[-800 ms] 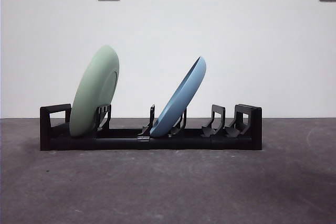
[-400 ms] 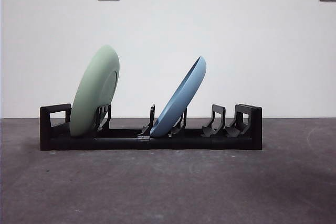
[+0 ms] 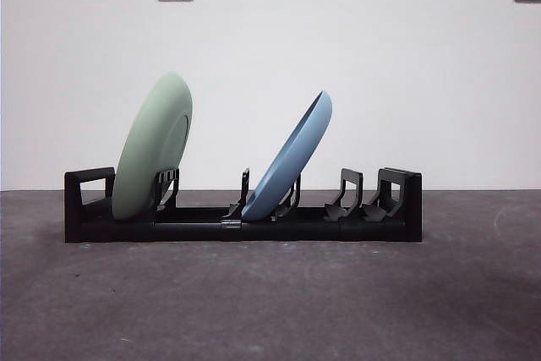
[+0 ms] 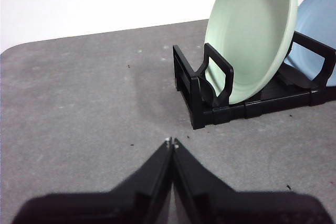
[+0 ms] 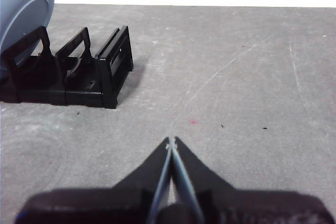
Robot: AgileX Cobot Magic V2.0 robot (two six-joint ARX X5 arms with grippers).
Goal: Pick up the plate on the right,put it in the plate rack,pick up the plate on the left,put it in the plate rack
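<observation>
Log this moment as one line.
pale green round plate: in black plastic plate rack | blue round plate: racked, leaning | left gripper: shut, empty | right gripper: shut, empty

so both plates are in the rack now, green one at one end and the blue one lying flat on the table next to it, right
Not quite. The blue plate is not flat on the table: the front view shows it standing tilted in the plate rack, near the middle. The green plate does stand at one end.
</observation>
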